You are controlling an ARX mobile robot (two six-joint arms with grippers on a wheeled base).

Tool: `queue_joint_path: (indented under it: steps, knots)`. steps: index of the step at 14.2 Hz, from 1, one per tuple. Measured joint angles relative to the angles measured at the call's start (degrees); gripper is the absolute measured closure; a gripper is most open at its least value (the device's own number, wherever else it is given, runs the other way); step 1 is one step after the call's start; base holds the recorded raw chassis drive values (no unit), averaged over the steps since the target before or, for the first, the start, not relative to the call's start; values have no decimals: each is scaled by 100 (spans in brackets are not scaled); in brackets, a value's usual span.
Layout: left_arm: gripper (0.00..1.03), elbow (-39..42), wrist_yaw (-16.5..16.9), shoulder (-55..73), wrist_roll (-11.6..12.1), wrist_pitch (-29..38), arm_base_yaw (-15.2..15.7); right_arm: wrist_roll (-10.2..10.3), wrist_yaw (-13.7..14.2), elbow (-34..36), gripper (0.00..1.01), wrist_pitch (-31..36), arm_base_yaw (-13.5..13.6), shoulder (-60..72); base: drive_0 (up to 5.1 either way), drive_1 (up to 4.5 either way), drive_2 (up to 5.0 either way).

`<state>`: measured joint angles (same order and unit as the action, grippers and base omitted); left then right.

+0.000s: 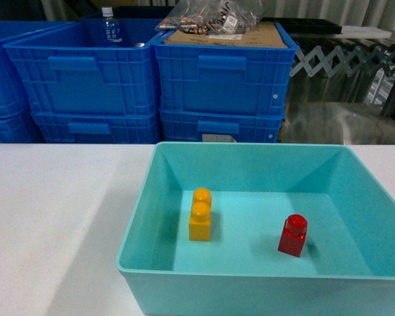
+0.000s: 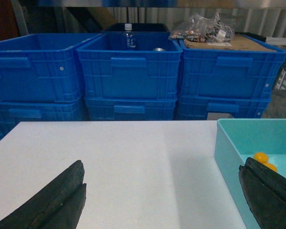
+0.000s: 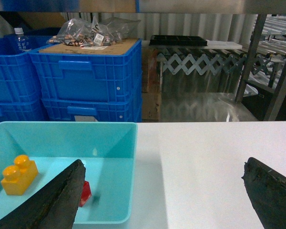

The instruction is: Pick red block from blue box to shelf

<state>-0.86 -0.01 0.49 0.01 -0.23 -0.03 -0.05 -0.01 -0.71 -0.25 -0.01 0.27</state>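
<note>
Head view shows the red block [image 1: 293,235] standing upright in the blue box [image 1: 250,153], right of the yellow brick [image 1: 200,214], so my right hand [image 3: 162,200], wide open and empty, waits nearest.

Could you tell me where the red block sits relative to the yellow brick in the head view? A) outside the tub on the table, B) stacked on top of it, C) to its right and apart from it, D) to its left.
C: the red block stands on the floor of the blue box, to the right of the yellow brick, with bare floor between them.
</note>
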Motion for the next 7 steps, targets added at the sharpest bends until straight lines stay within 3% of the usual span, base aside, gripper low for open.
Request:
queue_joint_path:
  steps: [7]
  knots:
    - [5, 0, -2, 0, 0, 0, 0, 0, 0, 0, 3, 0, 0, 0, 0, 0, 0]
